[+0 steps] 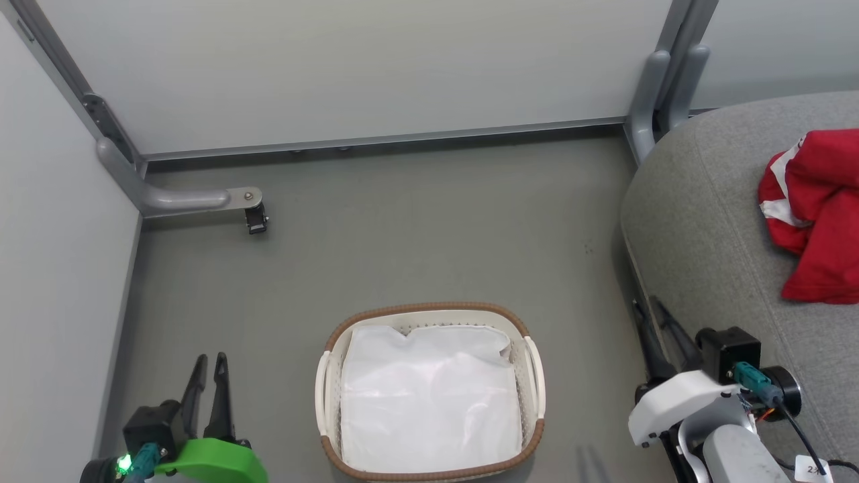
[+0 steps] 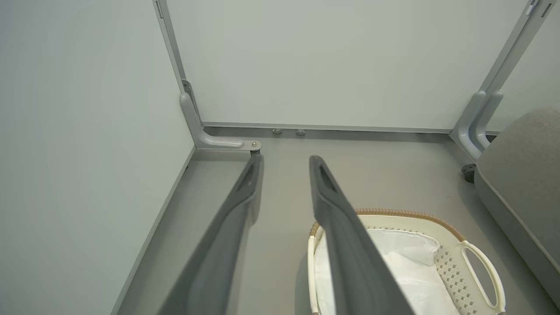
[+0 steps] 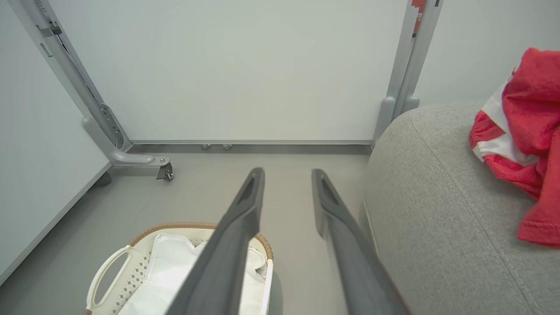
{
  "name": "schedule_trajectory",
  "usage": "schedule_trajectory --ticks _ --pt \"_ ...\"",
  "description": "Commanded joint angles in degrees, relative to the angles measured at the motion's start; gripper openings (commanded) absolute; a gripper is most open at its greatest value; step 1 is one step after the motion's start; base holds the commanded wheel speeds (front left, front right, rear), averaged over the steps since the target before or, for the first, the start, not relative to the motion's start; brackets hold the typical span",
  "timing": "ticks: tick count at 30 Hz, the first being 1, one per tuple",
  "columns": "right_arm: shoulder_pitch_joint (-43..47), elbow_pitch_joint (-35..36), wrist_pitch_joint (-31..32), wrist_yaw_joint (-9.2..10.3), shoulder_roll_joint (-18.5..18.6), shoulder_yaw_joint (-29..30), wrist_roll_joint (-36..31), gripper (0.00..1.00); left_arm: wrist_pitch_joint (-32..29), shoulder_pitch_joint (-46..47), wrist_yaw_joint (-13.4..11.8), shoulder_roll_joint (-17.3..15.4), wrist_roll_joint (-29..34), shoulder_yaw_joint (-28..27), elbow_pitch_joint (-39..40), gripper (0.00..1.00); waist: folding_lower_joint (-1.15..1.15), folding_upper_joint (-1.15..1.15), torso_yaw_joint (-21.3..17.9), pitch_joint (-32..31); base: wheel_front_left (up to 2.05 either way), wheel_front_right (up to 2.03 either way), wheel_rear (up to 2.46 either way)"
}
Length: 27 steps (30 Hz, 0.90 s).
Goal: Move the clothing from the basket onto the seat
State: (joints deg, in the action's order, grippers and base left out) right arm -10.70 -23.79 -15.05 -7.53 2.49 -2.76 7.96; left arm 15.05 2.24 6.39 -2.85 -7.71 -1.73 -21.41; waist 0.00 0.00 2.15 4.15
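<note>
Clothing (image 1: 815,215) is shown on the seat (image 1: 704,255), right of the basket (image 1: 429,307). The fingers of the left gripper (image 1: 210,359) and right gripper (image 1: 647,305) are parted and empty. The liner (image 1: 429,396) may be grabbed, mistaken for clothing.

The floor (image 1: 416,221) carried the basket (image 1: 429,310), near and central. On the right, the seat (image 1: 704,235) bore the clothing (image 1: 819,208) in a heap, perhaps several garments; the frame edge cut it off.

L end effector (image 2: 286,162) w/ fingers apart, beside basket (image 2: 407,213) (white liner (image 2: 418,271) inside)
</note>
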Motion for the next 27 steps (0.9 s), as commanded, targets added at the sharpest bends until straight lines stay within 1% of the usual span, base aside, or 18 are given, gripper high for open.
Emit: schedule_trajectory --ticks 1,17,27 --pt "-0.1 -0.1 0.3 0.0 0.0 0.2 0.6 0.0 -0.3 0.2 0.0 0.0 -0.6 -0.2 -0.2 0.0 0.0 0.0 0.0 0.0 0.0 0.0 0.0" --pt "0.9 2.1 4.8 0.01 0.1 2.1 18.4 0.0 -4.9 1.1 0.2 0.0 -18.3 -1.3 1.5 0.0 0.0 0.0 -0.3 -0.5 0.0 0.0 0.0" --pt "1.4 3.3 7.1 0.02 0.2 3.1 27.5 0.0 -7.1 1.5 0.4 0.0 -27.6 -1.7 2.4 0.0 0.0 0.0 -0.5 -0.8 0.0 0.0 0.0"
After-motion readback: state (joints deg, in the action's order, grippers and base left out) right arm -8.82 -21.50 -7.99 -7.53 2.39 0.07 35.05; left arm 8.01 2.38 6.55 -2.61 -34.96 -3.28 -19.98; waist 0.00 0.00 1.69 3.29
